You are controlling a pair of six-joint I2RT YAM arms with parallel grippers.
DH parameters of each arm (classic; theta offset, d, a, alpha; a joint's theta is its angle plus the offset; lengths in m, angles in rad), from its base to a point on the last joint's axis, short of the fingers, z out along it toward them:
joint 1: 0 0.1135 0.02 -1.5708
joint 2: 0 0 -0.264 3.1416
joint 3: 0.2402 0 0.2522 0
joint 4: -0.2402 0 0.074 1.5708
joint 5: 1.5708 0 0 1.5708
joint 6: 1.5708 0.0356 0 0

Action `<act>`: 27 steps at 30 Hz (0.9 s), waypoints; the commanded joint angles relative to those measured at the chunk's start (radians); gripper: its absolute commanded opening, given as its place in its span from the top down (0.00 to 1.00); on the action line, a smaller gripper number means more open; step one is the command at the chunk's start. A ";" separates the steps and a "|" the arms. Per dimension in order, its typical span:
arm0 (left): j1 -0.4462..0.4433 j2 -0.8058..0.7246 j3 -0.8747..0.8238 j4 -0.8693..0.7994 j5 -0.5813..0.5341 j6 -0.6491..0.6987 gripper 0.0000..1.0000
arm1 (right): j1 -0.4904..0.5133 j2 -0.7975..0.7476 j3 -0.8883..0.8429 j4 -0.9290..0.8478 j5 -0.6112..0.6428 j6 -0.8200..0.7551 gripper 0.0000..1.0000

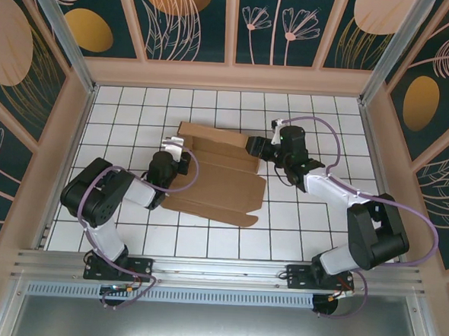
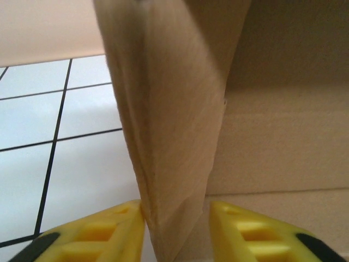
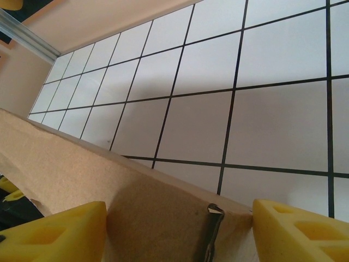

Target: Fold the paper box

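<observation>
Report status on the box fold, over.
Left gripper shut on paper box flap. Right gripper open astride its right edge. No obstacles seen.

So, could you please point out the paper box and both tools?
paper box (image 1: 215, 189): top external view, flat middle panel.
left tool (image 2: 176, 219): left wrist view, midway between its fingertips.
right tool (image 3: 180, 219): right wrist view, midway between its fingertips.

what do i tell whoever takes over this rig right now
Left tool: shut on an upright flap at the left end of the paper box.
Right tool: open, fingers spread wide across the box's far right edge, no pinch evident.
Box: mid-table, mostly a flat sheet.
Done: left flap raised; the far wall seems partly up.
Left: near panels lie flat; the other walls and flaps need folding and tucking.
</observation>
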 commanded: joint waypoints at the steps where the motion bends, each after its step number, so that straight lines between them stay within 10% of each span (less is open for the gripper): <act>1: -0.003 -0.034 -0.015 0.054 0.008 0.023 0.59 | 0.014 0.034 -0.044 -0.071 0.005 -0.038 0.32; 19: 0.095 0.001 0.110 -0.150 0.238 -0.037 0.44 | 0.005 0.035 -0.063 -0.028 -0.061 -0.044 0.34; 27: 0.095 0.060 0.175 -0.182 0.266 -0.008 0.53 | 0.005 0.040 -0.061 -0.026 -0.072 -0.049 0.34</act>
